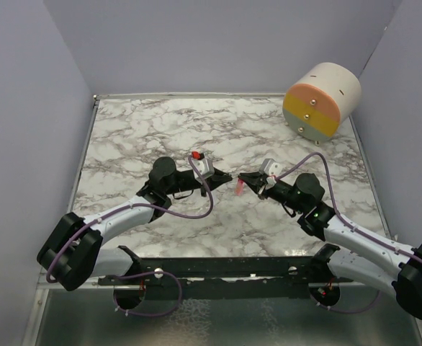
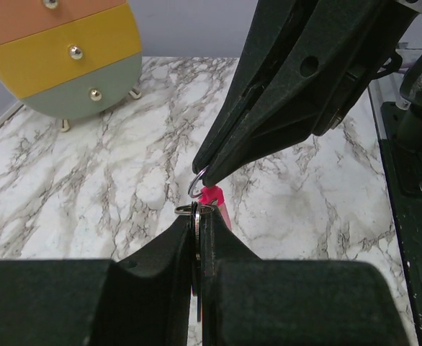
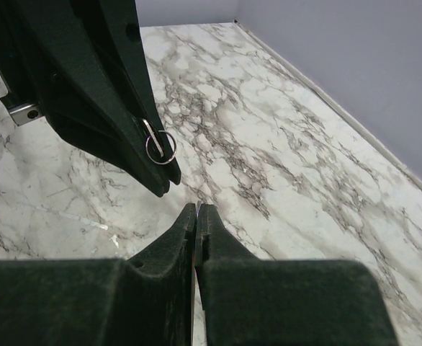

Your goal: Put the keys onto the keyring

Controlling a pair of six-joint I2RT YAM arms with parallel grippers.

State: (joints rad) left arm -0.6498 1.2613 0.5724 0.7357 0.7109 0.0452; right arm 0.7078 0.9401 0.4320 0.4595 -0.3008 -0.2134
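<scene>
In the left wrist view the keyring [image 2: 213,197] shows only a pink stub and part of its ring below the right gripper [image 2: 202,169]. The rest of the strip is hidden behind the left gripper [image 2: 199,215], whose pressed-together jaws bare just a thin metal edge [image 2: 196,241] with a small metal ring on it, too little to tell what it is. The right wrist view hides the pink strip behind that arm's own jaws, from above the ring is too small to make out, and the drawer unit [image 2: 60,65] is cut off by the left wrist view's top and left edges.
</scene>
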